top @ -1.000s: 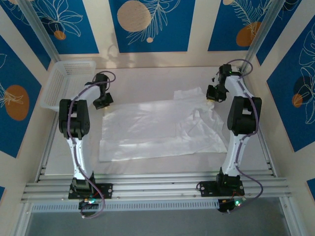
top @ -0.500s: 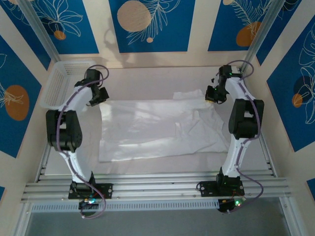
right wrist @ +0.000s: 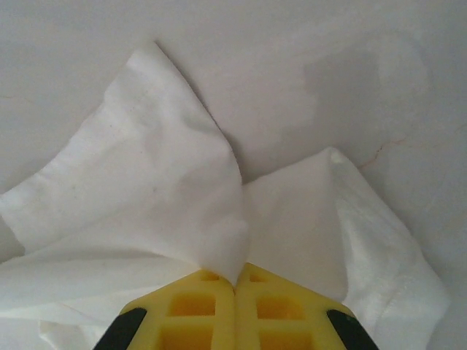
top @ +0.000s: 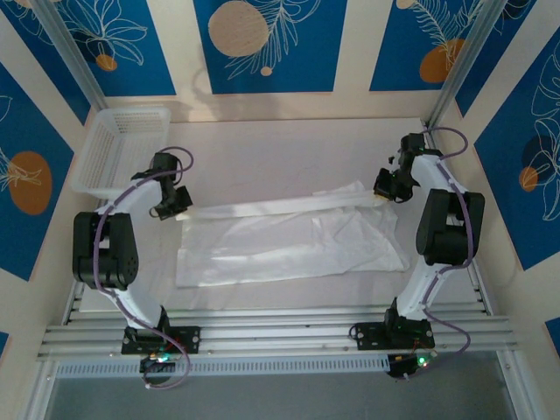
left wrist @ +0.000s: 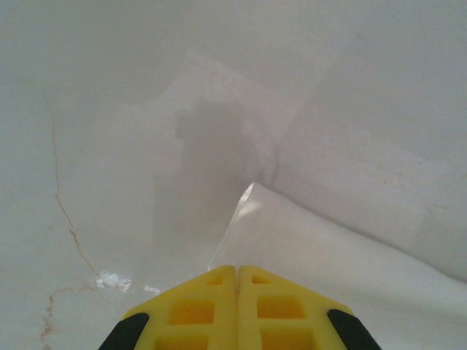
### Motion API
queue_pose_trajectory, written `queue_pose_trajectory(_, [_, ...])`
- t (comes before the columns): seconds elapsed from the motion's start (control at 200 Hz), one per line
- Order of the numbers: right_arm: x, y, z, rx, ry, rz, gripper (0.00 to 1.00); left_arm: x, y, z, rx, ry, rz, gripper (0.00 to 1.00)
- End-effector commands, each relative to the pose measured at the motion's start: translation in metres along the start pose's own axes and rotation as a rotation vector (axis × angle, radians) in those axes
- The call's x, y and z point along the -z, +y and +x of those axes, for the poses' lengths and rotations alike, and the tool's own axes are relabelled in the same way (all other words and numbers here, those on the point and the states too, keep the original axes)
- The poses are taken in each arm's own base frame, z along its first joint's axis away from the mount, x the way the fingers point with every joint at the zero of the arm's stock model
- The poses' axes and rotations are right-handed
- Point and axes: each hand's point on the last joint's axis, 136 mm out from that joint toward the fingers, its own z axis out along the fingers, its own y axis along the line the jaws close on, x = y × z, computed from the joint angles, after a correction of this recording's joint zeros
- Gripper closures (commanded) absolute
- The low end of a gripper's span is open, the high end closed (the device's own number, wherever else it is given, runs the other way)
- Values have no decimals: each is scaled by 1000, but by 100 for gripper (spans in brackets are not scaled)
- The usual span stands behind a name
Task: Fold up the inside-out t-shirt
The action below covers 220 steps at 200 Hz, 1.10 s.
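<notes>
The inside-out t-shirt [top: 289, 245] lies spread over the middle of the surface [top: 262, 149], its near hem roughly parallel to the near edge. Its far edge is drawn into a taut, narrow band between the two pincers. The left pincer [top: 178, 206], toward the left edge, is clenched on one end. The right pincer [top: 383, 187], close to the right edge, is clenched on the other, with cloth bunching out from its yellow fingers [right wrist: 197, 306]. Bare surface lies open beyond the band up to the far edge. A white basket [top: 98, 162] sits in the far left corner.
</notes>
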Motion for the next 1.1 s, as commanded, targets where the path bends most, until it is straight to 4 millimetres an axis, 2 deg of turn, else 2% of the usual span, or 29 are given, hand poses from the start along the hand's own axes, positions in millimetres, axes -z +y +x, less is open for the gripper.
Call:
queue_pose_trajectory(0.0, [31,0,-4,-31,-87,4,100,33,2,-10,44,-78,47,100])
queue_pose_trajectory(0.09, [37,-4,5,-62,-104,6,100,45,8,0,66,-104,60,100])
queue_pose_trajectory(0.165, [29,-13,21,-109,-91,10,100,47,19,13,81,-118,44,100])
queue_pose_trajectory(0.28, [7,-31,51,-180,-66,28,98,30,29,39,82,-74,31,100])
queue_pose_trajectory(0.365, [-6,-41,69,-238,-31,26,90,12,34,56,94,-22,12,100])
queue_pose_trajectory(0.435, [-8,-43,75,-259,-22,18,80,1,37,65,104,0,5,89])
queue_pose_trajectory(0.47, [-6,-42,76,-260,-22,6,74,0,36,67,105,3,9,81])
queue_pose_trajectory(0.525, [1,-36,73,-252,-34,-19,66,3,32,66,104,-7,27,66])
queue_pose_trajectory(0.58, [13,-27,67,-242,-58,-51,63,12,26,62,91,-32,45,57])
queue_pose_trajectory(0.695, [39,-7,50,-219,-125,-121,58,41,7,54,39,-90,96,53])
queue_pose_trajectory(0.785, [45,15,37,-157,-170,-157,53,61,-8,55,-21,-145,113,51])
queue_pose_trajectory(0.9, [28,29,19,-61,-172,-106,44,73,-29,60,-71,-179,164,49])
queue_pose_trajectory(1.0, [5,41,5,-20,-109,-87,43,80,-47,68,-120,-210,209,49])
queue_pose_trajectory(1.095, [-21,47,-6,24,-54,-28,44,83,-50,73,-109,-240,217,49])
